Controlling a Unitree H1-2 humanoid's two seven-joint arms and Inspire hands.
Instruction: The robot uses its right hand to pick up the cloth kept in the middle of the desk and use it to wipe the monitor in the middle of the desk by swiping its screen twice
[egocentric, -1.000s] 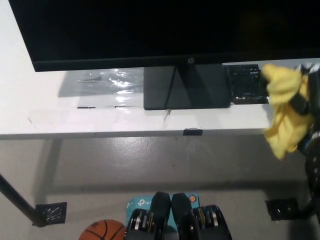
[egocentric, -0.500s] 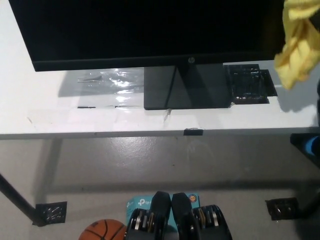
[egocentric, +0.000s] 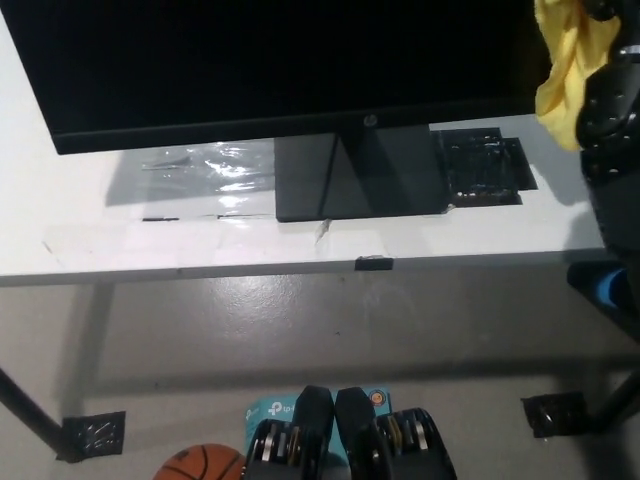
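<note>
- The right hand (egocentric: 603, 60) is black and sits at the upper right edge of the head view, raised in front of the monitor's right end.
- It grasps the yellow cloth (egocentric: 568, 62), which is bunched up and hangs down from the hand in loose folds.
- The top of the cloth runs out of the picture, so how the fingers wrap it cannot be made out.
- The cloth lies over the right end of the monitor (egocentric: 270, 65) as seen from above; whether it touches the screen cannot be told.
- The monitor stands in the middle of the white bench (egocentric: 90, 225), its dark screen filling the top of the view, with a small logo on the lower bezel.
- The monitor stand (egocentric: 355, 178) is a dark, flat rectangular foot resting on the bench just below the bezel.
- A patch of black tape (egocentric: 482, 165) lies on the bench just to the right of the stand, touching its edge.
- A patch of shiny clear tape (egocentric: 210, 165) lies on the bench to the left of the stand.
- A small black clip (egocentric: 373, 263) sits on the front edge of the bench.
- On the grey floor below, a basketball (egocentric: 200, 465) shows at the bottom left, partly cut off.
- A teal box (egocentric: 275, 412) lies on the floor at the bottom middle.
- The left hand does not appear anywhere in the view.
</note>
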